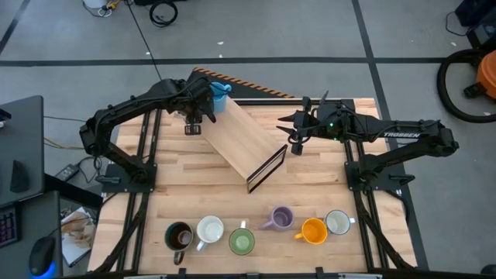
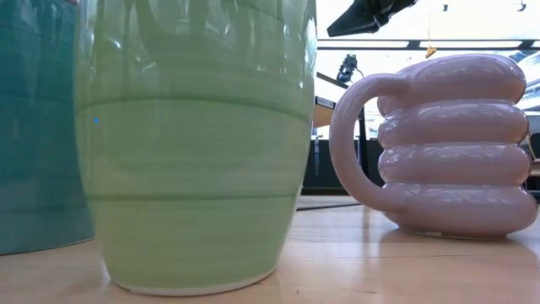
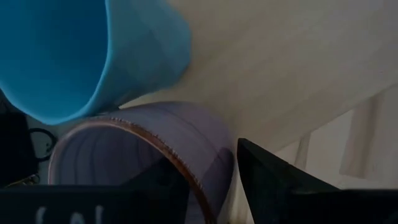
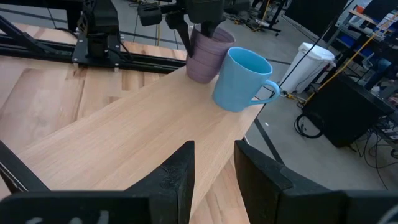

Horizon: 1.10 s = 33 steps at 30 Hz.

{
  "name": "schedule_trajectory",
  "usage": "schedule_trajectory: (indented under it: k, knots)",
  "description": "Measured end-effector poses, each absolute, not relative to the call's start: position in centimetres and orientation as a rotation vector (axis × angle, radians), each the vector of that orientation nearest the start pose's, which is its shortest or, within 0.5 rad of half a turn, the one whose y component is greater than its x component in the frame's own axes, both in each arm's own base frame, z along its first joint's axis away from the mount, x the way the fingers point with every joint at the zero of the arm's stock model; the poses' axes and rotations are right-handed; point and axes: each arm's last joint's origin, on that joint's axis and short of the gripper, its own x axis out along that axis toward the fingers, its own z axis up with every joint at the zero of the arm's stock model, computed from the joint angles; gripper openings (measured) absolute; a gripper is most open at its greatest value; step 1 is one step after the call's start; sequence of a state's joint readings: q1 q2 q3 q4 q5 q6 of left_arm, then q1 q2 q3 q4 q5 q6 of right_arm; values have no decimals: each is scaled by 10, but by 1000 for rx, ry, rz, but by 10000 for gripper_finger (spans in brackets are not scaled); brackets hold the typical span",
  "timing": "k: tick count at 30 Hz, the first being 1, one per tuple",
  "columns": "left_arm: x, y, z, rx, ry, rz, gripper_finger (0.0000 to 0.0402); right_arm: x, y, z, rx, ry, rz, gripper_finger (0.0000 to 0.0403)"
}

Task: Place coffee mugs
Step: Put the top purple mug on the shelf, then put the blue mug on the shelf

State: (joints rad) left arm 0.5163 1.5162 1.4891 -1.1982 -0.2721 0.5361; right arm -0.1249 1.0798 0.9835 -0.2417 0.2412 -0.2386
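A tall wooden shelf [image 1: 240, 139] stands slantwise in the middle of the table. At its far end stands a blue mug [image 4: 239, 78] on its base. Right beside it is a lilac mug [image 4: 205, 56], upright, with my left gripper [image 4: 200, 31] shut on it from above. My right gripper [image 4: 214, 180] hovers over the shelf's near right end, open by a narrow gap and holding nothing. Several more mugs stand in a row along the table's near edge: dark brown [image 1: 179, 235], white [image 1: 209, 229], green [image 1: 241, 242], lilac [image 1: 280, 218], orange [image 1: 313, 231], white [image 1: 338, 222]. My left gripper holds the lilac mug by its wall at the brown-edged rim [image 3: 202, 177]. One finger [image 3: 273, 180] is outside the wall and the other seems to be inside the mug. The fingers come steeply from above. The mug is upright at the shelf top; whether its base rests there I cannot tell.
The blue mug's handle [image 4: 270, 93] sticks out past the shelf's far edge. In the low view the green mug [image 2: 194, 143] and the ribbed lilac mug [image 2: 456, 143] stand close to the camera. Black arm frames [image 1: 139, 178] run along both table sides.
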Motion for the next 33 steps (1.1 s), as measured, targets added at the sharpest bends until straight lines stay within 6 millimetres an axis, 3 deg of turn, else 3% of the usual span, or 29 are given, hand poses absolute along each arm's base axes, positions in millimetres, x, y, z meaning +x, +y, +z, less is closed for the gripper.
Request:
schedule_trajectory:
  k: [13,23,29,33]
  knots:
    - [243,139,334,330,1400,344,155,233,-36,341,-253,381,-321,118]
    - [231,129,377,330,1250,434,215,233,-36,341,-253,381,-322,118]
    - [231,103,409,342,1129,428,214,233,-36,341,-262,382,-320,118]
    - [240,71,412,222,1057,264,205,233,-36,340,-278,390,-316,118]
